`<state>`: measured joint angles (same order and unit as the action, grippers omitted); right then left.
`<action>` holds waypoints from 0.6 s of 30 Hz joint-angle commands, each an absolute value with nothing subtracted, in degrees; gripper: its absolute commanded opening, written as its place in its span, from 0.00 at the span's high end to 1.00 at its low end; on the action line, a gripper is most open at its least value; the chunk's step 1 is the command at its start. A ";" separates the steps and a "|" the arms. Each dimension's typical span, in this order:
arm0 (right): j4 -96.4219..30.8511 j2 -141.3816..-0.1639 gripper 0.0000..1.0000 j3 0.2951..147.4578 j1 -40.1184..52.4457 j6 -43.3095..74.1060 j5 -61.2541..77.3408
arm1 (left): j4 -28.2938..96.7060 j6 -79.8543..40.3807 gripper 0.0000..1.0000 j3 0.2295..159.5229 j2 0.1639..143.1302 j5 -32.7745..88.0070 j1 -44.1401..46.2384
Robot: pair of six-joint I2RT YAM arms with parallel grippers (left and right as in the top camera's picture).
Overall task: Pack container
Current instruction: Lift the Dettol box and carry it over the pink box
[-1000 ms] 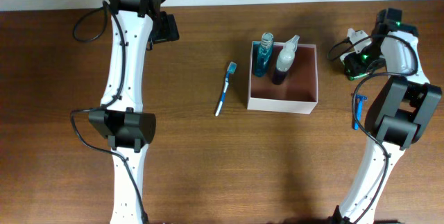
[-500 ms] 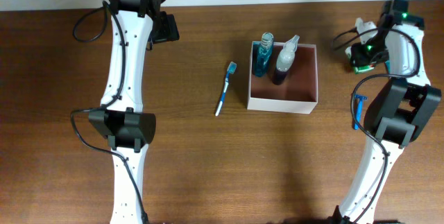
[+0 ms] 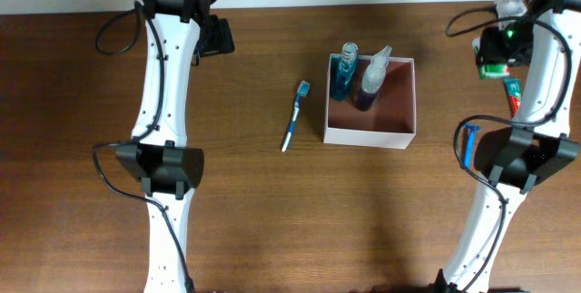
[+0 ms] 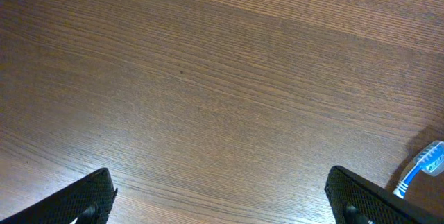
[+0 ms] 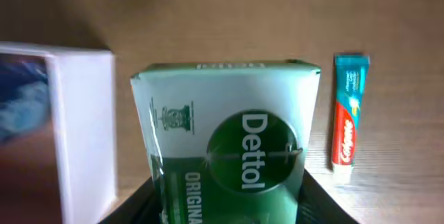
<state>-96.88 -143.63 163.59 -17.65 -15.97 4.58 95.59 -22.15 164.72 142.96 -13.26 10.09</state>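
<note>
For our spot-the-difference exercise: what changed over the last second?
The right gripper closed on the soap box and lifted it nearly straight up, uncovering the toothpaste. Left gripper, toothbrush, razor and container stayed put.

Left arm (image 3: 162, 66): white links, black joint housings, green indicator light.
Right arm (image 3: 543, 66): matching finish.
Cables (image 3: 99, 39): black, exposed.

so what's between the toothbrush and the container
Nothing; the overhead view shows only bare table between the toothbrush and the container.
</note>
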 commanded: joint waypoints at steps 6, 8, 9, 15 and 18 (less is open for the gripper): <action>-97.34 -139.59 0.59 165.56 -10.04 -8.43 8.40 | 95.66 -22.50 0.01 164.62 142.93 -13.02 9.74; -97.34 -139.31 0.59 165.56 -8.25 -7.27 8.38 | 95.64 -22.50 0.01 164.62 142.93 -13.02 9.74; -97.34 -139.31 0.60 165.56 -7.70 -5.78 8.43 | 95.66 -22.50 0.01 164.62 142.93 -13.02 9.74; -97.34 -139.33 0.61 165.49 -5.23 -1.17 8.49 | 95.66 -22.50 0.01 164.62 142.93 -13.02 9.74; -97.34 -139.33 0.62 165.12 -4.71 -0.03 9.34 | 95.66 -22.50 0.01 164.62 142.93 -13.02 9.74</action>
<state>-96.99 -142.87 164.44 -5.32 -3.20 8.05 95.59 -22.13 164.72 142.96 -13.28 10.09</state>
